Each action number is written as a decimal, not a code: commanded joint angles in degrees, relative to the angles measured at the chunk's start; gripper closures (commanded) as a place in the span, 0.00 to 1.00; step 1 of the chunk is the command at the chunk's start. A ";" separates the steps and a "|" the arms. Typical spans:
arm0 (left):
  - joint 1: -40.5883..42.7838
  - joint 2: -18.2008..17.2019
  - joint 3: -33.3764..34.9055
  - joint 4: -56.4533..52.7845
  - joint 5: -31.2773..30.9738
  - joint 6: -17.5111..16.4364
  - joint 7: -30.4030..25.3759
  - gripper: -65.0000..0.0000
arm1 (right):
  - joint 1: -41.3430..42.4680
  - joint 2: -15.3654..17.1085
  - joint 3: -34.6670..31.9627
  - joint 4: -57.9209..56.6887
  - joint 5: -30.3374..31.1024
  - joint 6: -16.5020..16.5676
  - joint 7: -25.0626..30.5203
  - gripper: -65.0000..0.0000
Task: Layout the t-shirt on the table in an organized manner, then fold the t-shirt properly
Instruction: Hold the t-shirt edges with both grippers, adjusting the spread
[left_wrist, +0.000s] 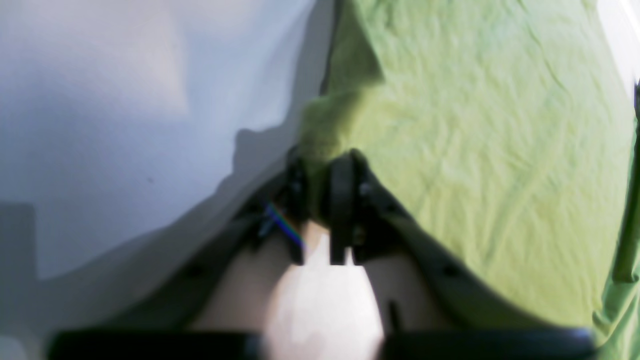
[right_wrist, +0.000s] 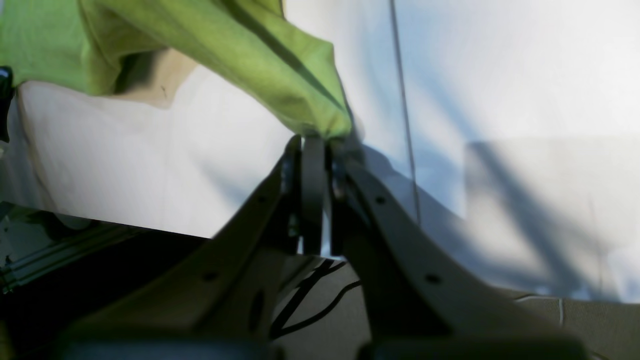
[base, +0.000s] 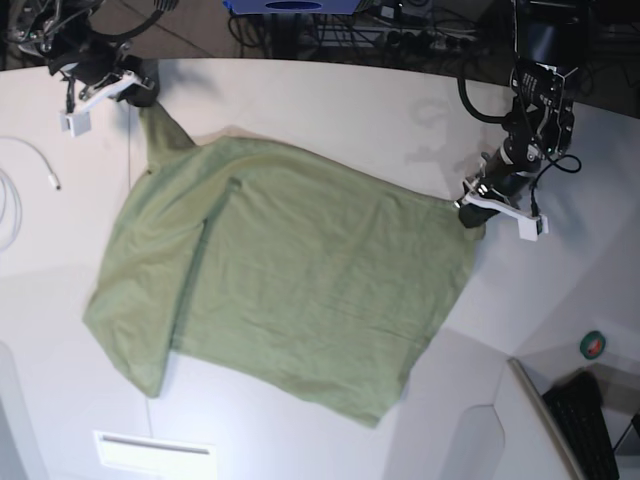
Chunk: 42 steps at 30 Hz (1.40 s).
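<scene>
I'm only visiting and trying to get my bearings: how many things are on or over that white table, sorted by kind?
Green t-shirt: 1
Robot grippers: 2, the left gripper and the right gripper, each shut on a corner of the shirt
White cable at the table's edge: 1
Small round green thing: 1
Total: 5
</scene>
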 joint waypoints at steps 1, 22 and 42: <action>-1.01 -0.74 -0.24 1.85 -0.53 -0.25 -1.21 1.00 | 0.17 0.36 0.11 1.15 0.86 0.12 0.45 1.00; -13.67 1.28 0.28 24.88 -0.27 3.36 16.47 1.00 | 12.39 8.28 0.81 23.31 0.78 0.12 -20.30 1.00; 2.42 -0.22 -0.24 24.44 0.00 3.27 16.38 1.00 | 0.26 0.54 0.29 10.82 1.13 0.12 -17.22 1.00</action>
